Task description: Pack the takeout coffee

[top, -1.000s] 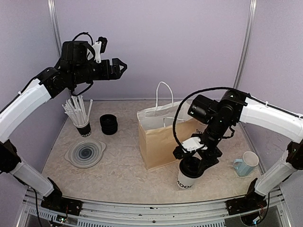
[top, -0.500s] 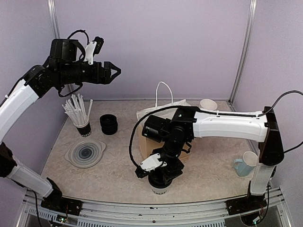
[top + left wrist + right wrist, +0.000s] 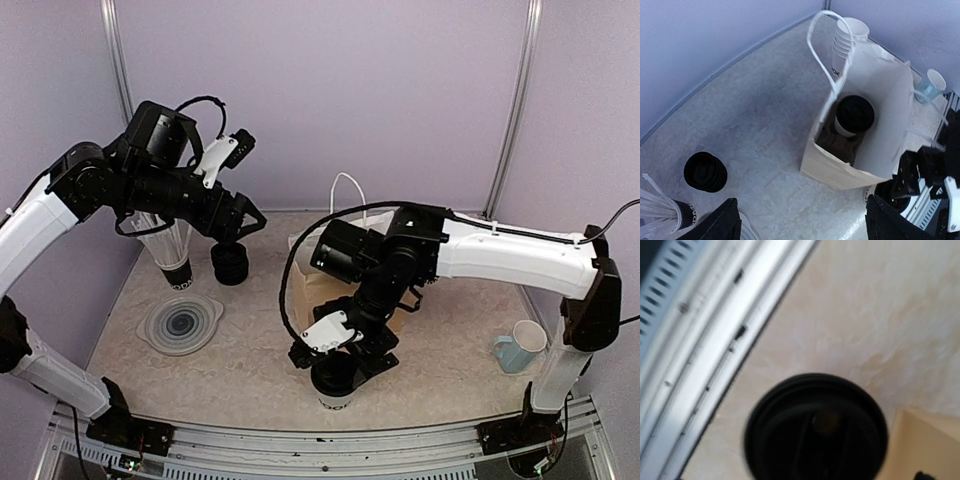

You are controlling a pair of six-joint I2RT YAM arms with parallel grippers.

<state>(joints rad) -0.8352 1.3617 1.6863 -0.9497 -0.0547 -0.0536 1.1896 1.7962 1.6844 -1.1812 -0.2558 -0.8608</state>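
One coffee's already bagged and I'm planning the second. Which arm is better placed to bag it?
Right. The right gripper is at the lidded cup near the bag; the left gripper hangs open far off.

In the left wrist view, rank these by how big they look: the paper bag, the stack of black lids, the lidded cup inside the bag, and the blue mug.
1. paper bag
2. stack of black lids and lidded cup: look alike, not ranked
3. blue mug, smallest, though it sits farthest from the camera
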